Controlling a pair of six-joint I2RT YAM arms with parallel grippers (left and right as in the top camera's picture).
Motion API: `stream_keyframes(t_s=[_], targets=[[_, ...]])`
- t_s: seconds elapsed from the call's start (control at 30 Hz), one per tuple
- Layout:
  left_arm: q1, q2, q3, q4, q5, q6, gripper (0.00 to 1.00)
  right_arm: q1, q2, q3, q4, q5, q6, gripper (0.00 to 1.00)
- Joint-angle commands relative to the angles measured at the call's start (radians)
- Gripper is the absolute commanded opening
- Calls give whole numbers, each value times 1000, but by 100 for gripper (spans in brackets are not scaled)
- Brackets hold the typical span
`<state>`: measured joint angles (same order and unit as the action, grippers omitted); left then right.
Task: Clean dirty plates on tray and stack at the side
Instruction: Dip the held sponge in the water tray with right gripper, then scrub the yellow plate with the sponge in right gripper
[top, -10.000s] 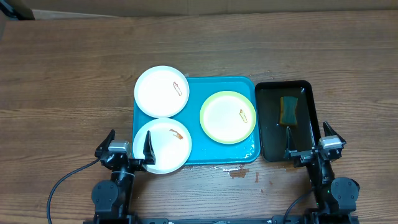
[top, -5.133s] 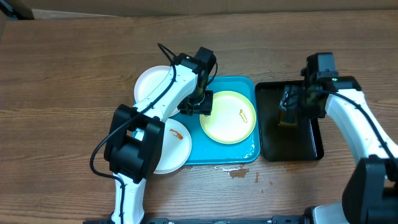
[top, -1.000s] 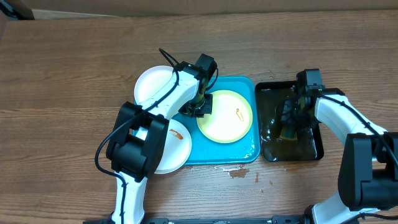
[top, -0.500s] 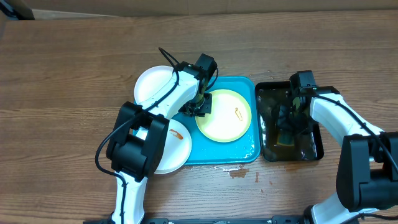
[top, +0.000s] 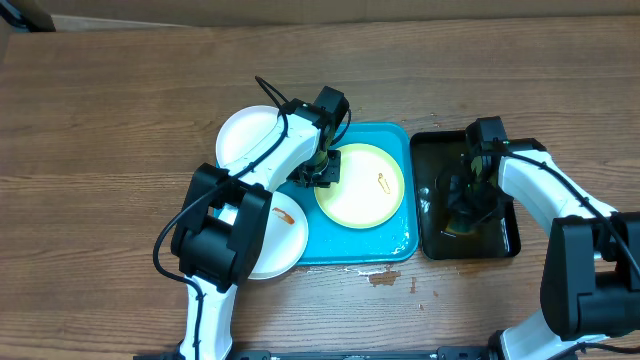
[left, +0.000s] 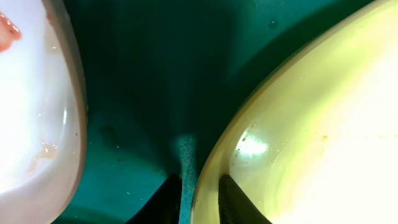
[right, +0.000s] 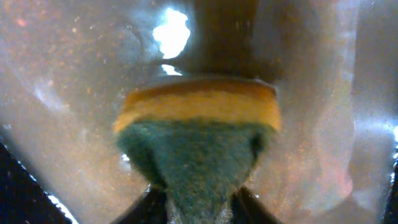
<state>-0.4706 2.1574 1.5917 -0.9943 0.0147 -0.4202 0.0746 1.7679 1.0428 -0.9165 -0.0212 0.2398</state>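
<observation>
Straddling rim of green-rimmed plate (left: 323, 124), perhaps gripping: left end effector (left: 199, 196).

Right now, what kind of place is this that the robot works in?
Probably a test bench set up for dishwashing, not a real kitchen: a bare wooden table, a turquoise tray with dirty plates, and a wet black tray with a sponge.

near white plate (top: 288, 245) half under left arm (top: 215, 240) — green-rimmed plate (left: 311, 124) edge-cropped
</observation>
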Motion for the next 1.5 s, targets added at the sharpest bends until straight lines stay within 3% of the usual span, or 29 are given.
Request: stream_keyframes(t_s=[0.0,0.07,0.2,0.37,0.5,0.73,0.9,1.03,1.13,1.3,1.37,1.47], targets=[[6,25,-16,5,-14,-7,22,5,-29,17,12,-20,0,19],[6,25,-16,5,-14,-7,22,5,-29,18,25,-35,0,4],[6,25,-16,4,-14,-7,19,-2,-29,85,-6,-33,-7,4],[6,25,-16,5,-14,-6,4,4,-29,259,-151,-20,-6,4],[6,25,-16,10,-15,-6,4,22,-29,340,-240,81,-4,4],[6,25,-16,15,-14,-6,4,23,-26,332,-211,-29,-95,4],[5,25,-16,18,-14,-7,4,29,-26,332,-188,-48,-14,4],[5,25,-16,19,-14,-7,4,43,-27,332,-196,44,26,4],[5,25,-16,23,-14,-7,4,48,-27,332,-209,68,-34,4],[5,25,-16,24,-14,-7,4,50,-29,333,-230,180,34,4],[5,25,-16,24,-14,-7,4,50,-29,333,-223,139,66,4],[5,25,-16,27,-14,-7,4,53,-29,333,-229,117,4,4]])
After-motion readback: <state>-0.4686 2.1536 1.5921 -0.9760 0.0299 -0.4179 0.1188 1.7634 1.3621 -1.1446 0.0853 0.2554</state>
